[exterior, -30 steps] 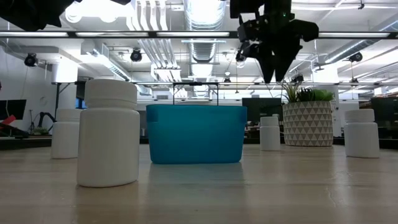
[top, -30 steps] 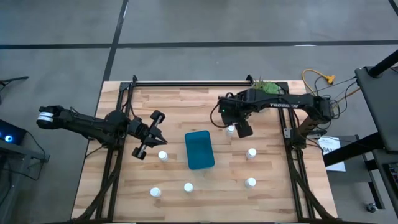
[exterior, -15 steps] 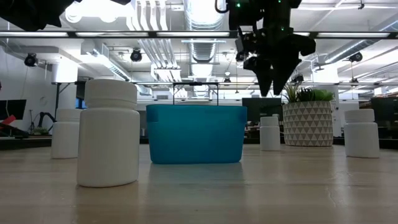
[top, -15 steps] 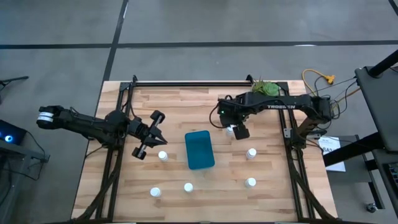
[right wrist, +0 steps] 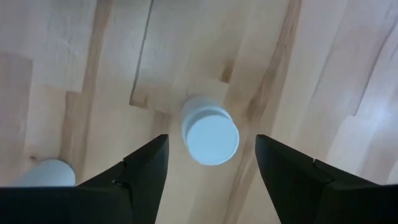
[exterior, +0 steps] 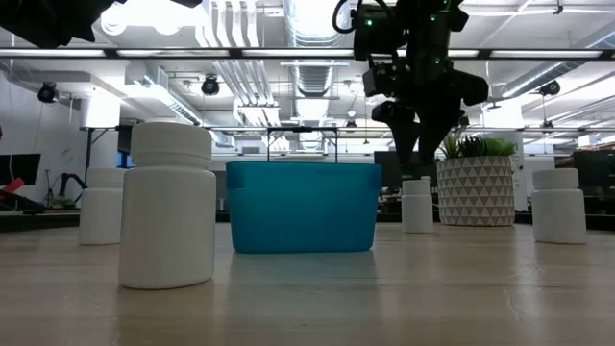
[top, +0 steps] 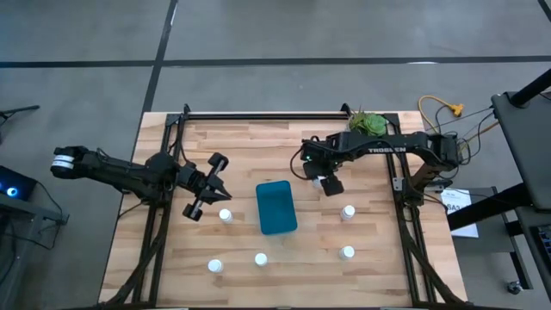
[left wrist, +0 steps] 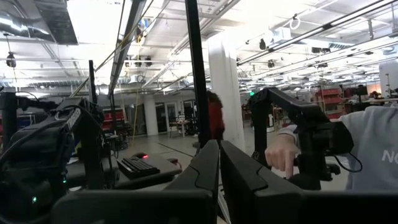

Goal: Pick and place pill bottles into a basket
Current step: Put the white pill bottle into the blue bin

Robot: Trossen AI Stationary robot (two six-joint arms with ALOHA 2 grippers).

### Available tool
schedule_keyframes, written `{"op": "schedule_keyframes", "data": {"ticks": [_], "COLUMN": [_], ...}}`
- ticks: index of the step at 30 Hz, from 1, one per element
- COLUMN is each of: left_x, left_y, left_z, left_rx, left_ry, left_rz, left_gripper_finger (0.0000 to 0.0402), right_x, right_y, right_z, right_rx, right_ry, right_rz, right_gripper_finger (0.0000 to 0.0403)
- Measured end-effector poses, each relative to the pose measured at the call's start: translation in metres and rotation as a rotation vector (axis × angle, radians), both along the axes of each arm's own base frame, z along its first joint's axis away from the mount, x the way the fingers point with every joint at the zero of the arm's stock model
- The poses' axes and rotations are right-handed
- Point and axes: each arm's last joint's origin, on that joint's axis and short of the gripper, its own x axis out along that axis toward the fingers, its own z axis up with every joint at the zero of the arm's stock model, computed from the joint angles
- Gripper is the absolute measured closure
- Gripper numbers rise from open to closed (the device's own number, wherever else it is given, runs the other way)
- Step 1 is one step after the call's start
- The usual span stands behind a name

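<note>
Since a second ago my right gripper point(top: 326, 182) has dropped over one pill bottle point(right wrist: 209, 132). From above, it hangs right of the teal basket point(top: 275, 207) at the worktop's middle, covering that bottle; five other bottles stand around the basket. My left gripper point(top: 221, 191) waits beside the basket's left side, above a bottle. At table height the right gripper's tips sit just over the bottle's cap point(exterior: 416, 186). Left wrist: fingers pressed together. Right wrist: fingers spread, bottle between them (nicely centred). I judge that any drift during descent could tip the bottle.
</note>
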Motion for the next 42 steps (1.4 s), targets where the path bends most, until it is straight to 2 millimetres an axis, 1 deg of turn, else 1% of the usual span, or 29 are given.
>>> {"op": "schedule_keyframes", "data": {"ticks": [18, 23, 33, 37, 42], "left_x": [0.000, 0.000, 0.000, 0.000, 0.000], "left_y": [0.000, 0.000, 0.000, 0.000, 0.000], "left_z": [0.000, 0.000, 0.000, 0.000, 0.000], "left_rx": [0.000, 0.000, 0.003, 0.005, 0.005], "left_ry": [0.000, 0.000, -0.002, -0.002, -0.003], "left_rz": [0.000, 0.000, 0.002, 0.002, 0.003], "left_gripper_finger": [0.0402, 0.0402, 0.0402, 0.0402, 0.0402], "right_x": [-0.001, -0.004, -0.006, -0.007, -0.007], "right_y": [0.000, 0.000, 0.001, 0.001, 0.001], "right_z": [-0.021, -0.030, -0.042, -0.043, -0.043], "right_rx": [-0.006, -0.007, -0.011, -0.014, -0.016], "right_ry": [-0.041, -0.035, -0.048, -0.046, -0.042], "right_rz": [0.022, 0.033, 0.038, 0.038, 0.030], "right_gripper_finger": [0.0170, 0.0170, 0.0171, 0.0182, 0.0207]}}
